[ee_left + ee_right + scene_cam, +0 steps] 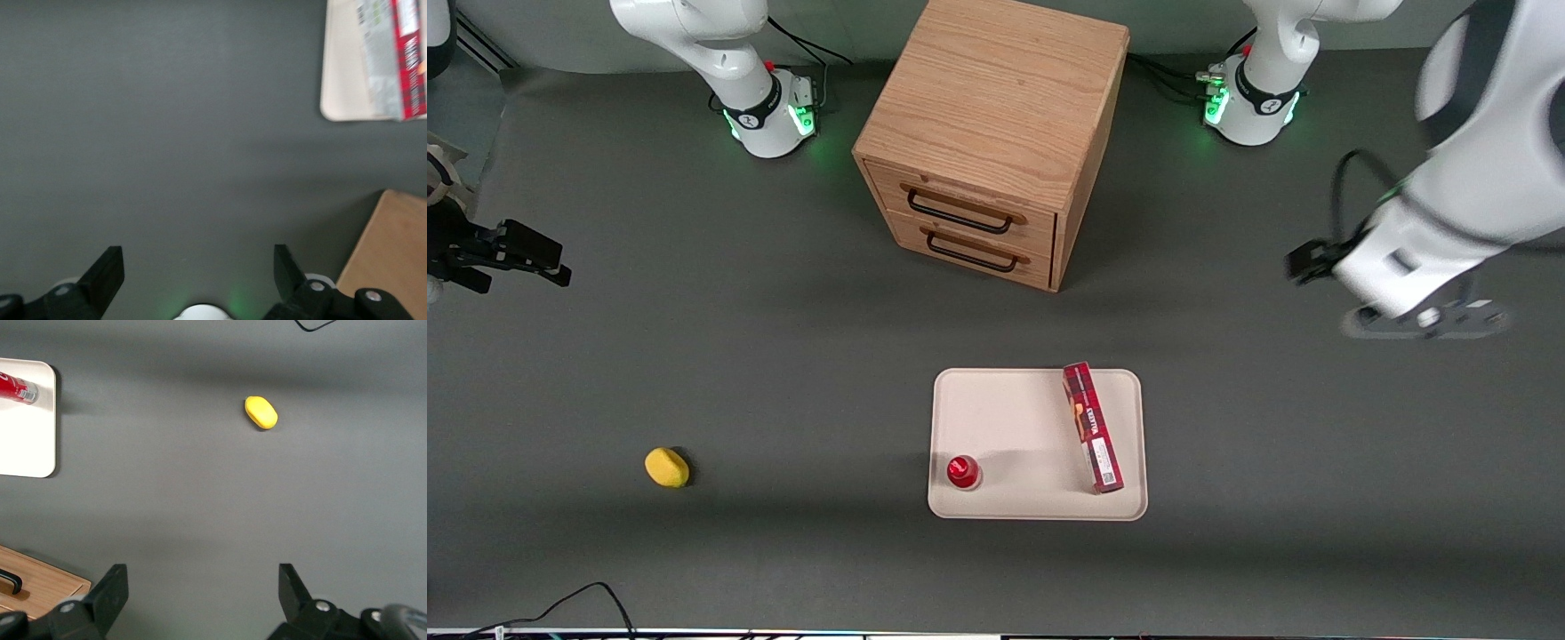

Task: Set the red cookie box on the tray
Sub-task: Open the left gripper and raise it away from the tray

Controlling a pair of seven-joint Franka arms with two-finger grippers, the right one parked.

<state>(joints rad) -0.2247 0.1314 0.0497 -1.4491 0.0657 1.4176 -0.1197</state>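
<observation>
The red cookie box [1092, 427] stands on its long narrow side on the cream-white tray [1014, 418], along the tray's end toward the working arm. It also shows in the left wrist view [407, 60], on a corner of the tray [343, 67]. My left gripper [1309, 260] is raised over bare table toward the working arm's end, well away from the tray and farther from the front camera than it. In the left wrist view the gripper [199, 267] is open, with nothing between the fingers [107, 273].
A small red-capped bottle [963, 471] stands on the tray at its end toward the parked arm. A wooden drawer cabinet [996, 124] stands farther from the front camera. A yellow object [666, 468] lies toward the parked arm's end.
</observation>
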